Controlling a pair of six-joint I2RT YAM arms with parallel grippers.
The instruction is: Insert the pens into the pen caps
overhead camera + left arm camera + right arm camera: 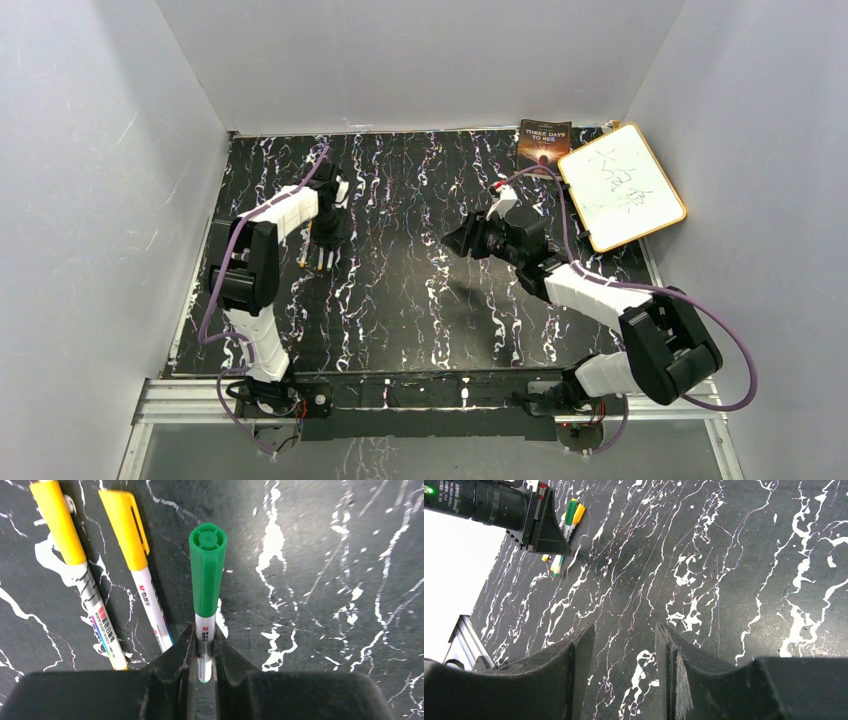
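Observation:
Three whitish pens lie side by side, each with its cap on. In the left wrist view the green cap (pixel 207 565) sits on the pen barrel (pixel 205 632) gripped between my left gripper's (pixel 204 647) jaws. Two pens with yellow-orange caps (pixel 56 522) (pixel 124 527) lie on the table just left of it. From above, the left gripper (pixel 325 243) points down over the pens (pixel 318 262) at the table's left. My right gripper (pixel 624 645) is open and empty above bare table, right of centre (pixel 462 240). It sees the pens (pixel 569 517) far off.
A whiteboard (pixel 622 185) with an orange rim and a dark book (pixel 543 143) lie at the back right corner. Grey walls enclose the black marbled table (pixel 400 300). A metal rail (pixel 430 395) runs along the near edge.

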